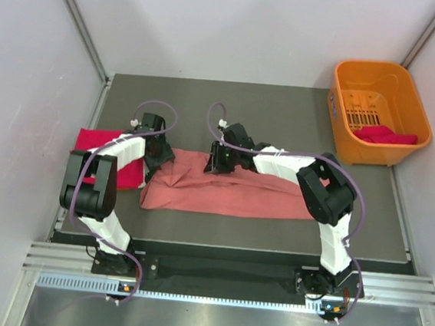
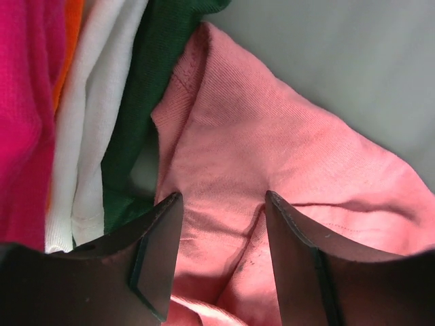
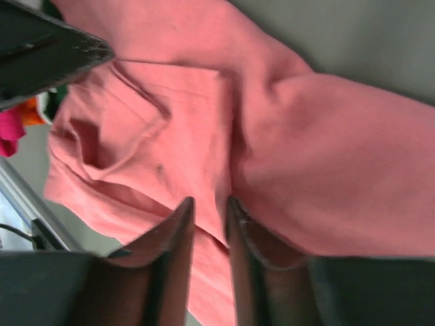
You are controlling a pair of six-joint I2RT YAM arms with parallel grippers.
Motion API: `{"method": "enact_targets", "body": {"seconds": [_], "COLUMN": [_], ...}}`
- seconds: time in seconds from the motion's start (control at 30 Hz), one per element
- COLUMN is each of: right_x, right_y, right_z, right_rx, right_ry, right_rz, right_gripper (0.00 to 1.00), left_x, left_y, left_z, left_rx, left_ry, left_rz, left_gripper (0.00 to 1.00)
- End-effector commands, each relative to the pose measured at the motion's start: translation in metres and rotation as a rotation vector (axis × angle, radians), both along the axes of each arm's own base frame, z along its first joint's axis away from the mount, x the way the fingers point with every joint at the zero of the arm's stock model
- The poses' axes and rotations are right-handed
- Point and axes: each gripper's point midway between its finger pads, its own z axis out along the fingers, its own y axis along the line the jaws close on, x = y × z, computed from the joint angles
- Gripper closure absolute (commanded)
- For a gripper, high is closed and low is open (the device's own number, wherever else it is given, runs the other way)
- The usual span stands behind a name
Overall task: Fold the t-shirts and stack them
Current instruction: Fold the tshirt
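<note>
Two arms reach out from the near edge of the table [image 1: 284, 112], and just ahead of them the salmon-pink t-shirt [image 1: 230, 193] lies across the middle as a long band, doubled lengthwise by the look of it and ready for its cross fold. The left gripper [image 2: 223, 198] is down at the shirt's left end, jaws standing well apart with bare cloth under the gap, gripping nothing; I'd say it's lining up on that corner. The right gripper [image 3: 211, 202] sits at the shirt's far edge near the middle, jaws only a slit apart with a ridge of pink cloth below them, not yet in a pinch fit to carry the fold over. Just beside the left end sits the folded stack: magenta-red t-shirt [image 2: 20, 102] on top, then edges of an orange t-shirt [image 2: 71, 41], a white t-shirt [image 2: 88, 115] and a dark green t-shirt [image 2: 139, 102], close by so the finished shirt travels little. Far right, the orange basket [image 1: 339, 105] holds one more crumpled red shirt [image 1: 386, 136]. No label or writing reads anywhere.
</note>
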Motion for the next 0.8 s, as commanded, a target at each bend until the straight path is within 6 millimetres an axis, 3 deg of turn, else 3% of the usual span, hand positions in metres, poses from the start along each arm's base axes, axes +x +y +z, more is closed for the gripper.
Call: {"method": "enact_targets", "body": {"seconds": [0.0, 0.1, 0.17, 0.23, 0.27, 0.4, 0.63, 0.7, 0.77], "right_x": [-0.010, -0.026, -0.042, -0.050, -0.061, -0.085, -0.118, -0.128, -0.129], "right_y": [0.021, 0.013, 0.003, 0.004, -0.003, -0.006, -0.008, -0.008, -0.010], "right_z": [0.027, 0.034, 0.023, 0.032, 0.021, 0.019, 0.019, 0.021, 0.024], "right_rx": [0.120, 0.134, 0.112, 0.148, 0.133, 0.170, 0.208, 0.221, 0.228], "right_ry": [-0.032, -0.040, -0.011, -0.034, -0.010, -0.007, -0.018, -0.023, -0.036], "right_rz": [0.052, 0.064, 0.074, 0.092, 0.101, 0.125, 0.186, 0.210, 0.210], "right_gripper": [0.76, 0.93, 0.94, 0.93, 0.93, 0.92, 0.78, 0.68, 0.52], "left_x": [-0.010, -0.008, -0.009, -0.008, -0.007, -0.005, -0.003, -0.003, -0.002], "left_y": [0.017, 0.021, 0.023, 0.024, 0.024, 0.024, 0.029, 0.030, 0.030], "left_z": [-0.004, -0.001, -0.001, 0.000, 0.001, 0.003, 0.010, 0.011, 0.012], "left_rx": [0.072, 0.091, 0.099, 0.107, 0.108, 0.111, 0.136, 0.147, 0.147], "left_ry": [0.028, 0.020, 0.022, 0.019, 0.018, 0.008, -0.015, -0.015, -0.021], "left_rz": [0.041, 0.051, 0.056, 0.059, 0.060, 0.064, 0.075, 0.074, 0.070], "left_gripper": [0.42, 0.42, 0.42, 0.42, 0.42, 0.43, 0.42, 0.42, 0.42]}}
